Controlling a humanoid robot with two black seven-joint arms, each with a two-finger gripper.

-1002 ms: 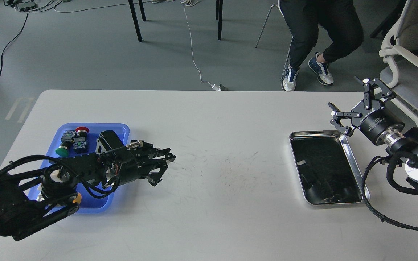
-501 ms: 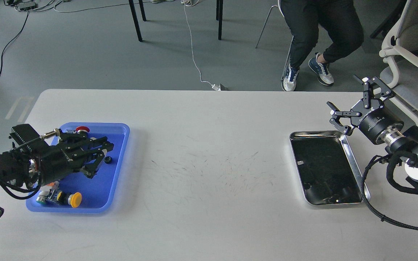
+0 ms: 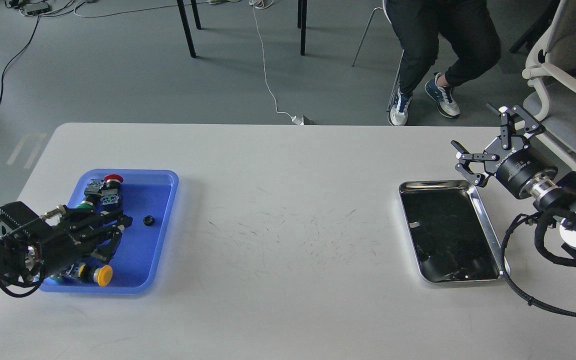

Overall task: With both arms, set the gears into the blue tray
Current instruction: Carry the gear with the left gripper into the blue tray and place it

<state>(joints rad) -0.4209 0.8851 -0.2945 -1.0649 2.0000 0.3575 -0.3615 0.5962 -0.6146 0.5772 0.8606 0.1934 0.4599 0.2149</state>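
Bright, even, sharp picture; soft shadows lie under the chairs, and the steel tray [image 3: 488,231] glints.

Beyond your white bench [image 3: 288,165] lies grey floor [image 3: 118,60], crossed by a white cable [image 3: 266,75]; dark table legs [image 3: 188,27] stand there, a pale office chair [image 3: 563,70] far right.

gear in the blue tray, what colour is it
Black, seen in the head view: the gear lies on the blue tray.

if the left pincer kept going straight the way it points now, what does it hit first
Probably the small black gear lying in the blue tray, just beyond the left pincer; height above the tray floor is unclear, so it might pass over.
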